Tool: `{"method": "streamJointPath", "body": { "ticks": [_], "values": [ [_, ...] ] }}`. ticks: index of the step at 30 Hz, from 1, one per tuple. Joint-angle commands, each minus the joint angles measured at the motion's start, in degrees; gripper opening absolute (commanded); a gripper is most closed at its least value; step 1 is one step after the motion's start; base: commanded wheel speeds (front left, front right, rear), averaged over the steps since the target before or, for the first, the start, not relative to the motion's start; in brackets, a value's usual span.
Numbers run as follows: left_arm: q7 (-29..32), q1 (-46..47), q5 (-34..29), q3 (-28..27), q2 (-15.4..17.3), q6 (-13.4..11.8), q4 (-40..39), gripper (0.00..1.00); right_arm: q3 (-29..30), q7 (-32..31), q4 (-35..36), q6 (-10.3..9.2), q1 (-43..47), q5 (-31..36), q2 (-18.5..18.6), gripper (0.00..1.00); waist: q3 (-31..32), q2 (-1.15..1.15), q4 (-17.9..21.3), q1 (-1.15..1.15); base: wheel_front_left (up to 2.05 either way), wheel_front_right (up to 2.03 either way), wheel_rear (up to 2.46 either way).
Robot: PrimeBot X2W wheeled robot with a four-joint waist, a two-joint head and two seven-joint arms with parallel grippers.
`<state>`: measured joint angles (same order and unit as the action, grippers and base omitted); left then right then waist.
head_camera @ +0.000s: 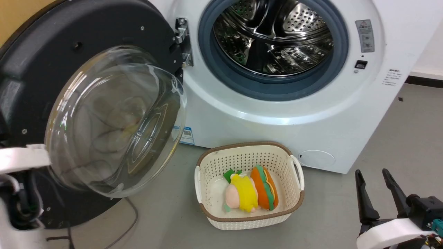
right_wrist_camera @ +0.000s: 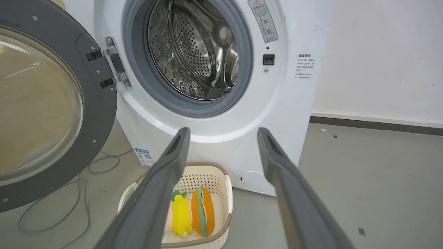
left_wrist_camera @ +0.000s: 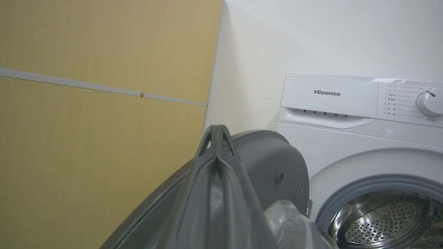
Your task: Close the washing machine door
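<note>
Our left end effector [left_wrist_camera: 217, 128], pinched together, sits at the washing machine door [head_camera: 104, 27] rim; we'd swing it smoothly until latched, while the right end effector [head_camera: 372, 172] hangs spread apart.

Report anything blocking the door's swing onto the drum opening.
Nothing visible fills the path from the washing machine door to the drum opening. The basket sits on the floor below it, seemingly under the swing.
</note>
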<state>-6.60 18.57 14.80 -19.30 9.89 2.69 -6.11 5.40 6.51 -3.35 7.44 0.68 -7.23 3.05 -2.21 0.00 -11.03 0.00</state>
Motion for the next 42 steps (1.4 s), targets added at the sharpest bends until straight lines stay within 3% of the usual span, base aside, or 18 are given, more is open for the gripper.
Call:
{"method": "streamJointPath", "body": {
  "ticks": [1,9,15,22,32,42],
  "values": [
    [-0.2,1.9,1.4,-1.6,1.6,0.5,0.9,0.0,0.5,0.7,-0.5,0.02,-0.4,-0.6,-0.1,1.0,-0.3,0.0,-0.8,0.0,0.0,0.0,0.0],
    [-0.1,4.7,5.6,-6.0,5.7,1.0,4.7,0.0,1.4,1.7,-2.4,0.02,-0.7,-1.4,-0.1,1.0,-0.9,0.0,-2.5,0.0,0.0,0.0,0.0],
    [4.4,7.3,11.8,-9.5,7.7,0.7,10.3,0.0,1.8,2.4,-4.1,0.03,-0.8,-2.0,-0.1,1.0,-1.4,0.0,-3.6,0.0,0.0,0.0,0.0],
    [12.9,8.3,18.4,-11.5,9.2,0.1,16.5,0.0,2.2,3.1,-5.2,0.03,-1.1,-2.6,-0.1,1.0,-2.1,0.0,-4.6,0.0,0.0,0.0,0.0],
    [26.8,5.8,28.8,-12.1,11.1,2.3,22.4,0.0,3.0,4.3,-6.7,0.03,-1.5,-3.6,-0.1,1.0,-2.8,0.0,-5.8,0.0,0.0,0.0,0.0],
    [41.1,-0.8,42.9,-5.7,11.0,3.2,14.0,0.0,4.2,5.5,-8.0,0.04,-1.3,-4.5,-0.1,1.0,-2.9,0.0,-7.9,0.0,0.0,0.0,0.0]
  ]
}}
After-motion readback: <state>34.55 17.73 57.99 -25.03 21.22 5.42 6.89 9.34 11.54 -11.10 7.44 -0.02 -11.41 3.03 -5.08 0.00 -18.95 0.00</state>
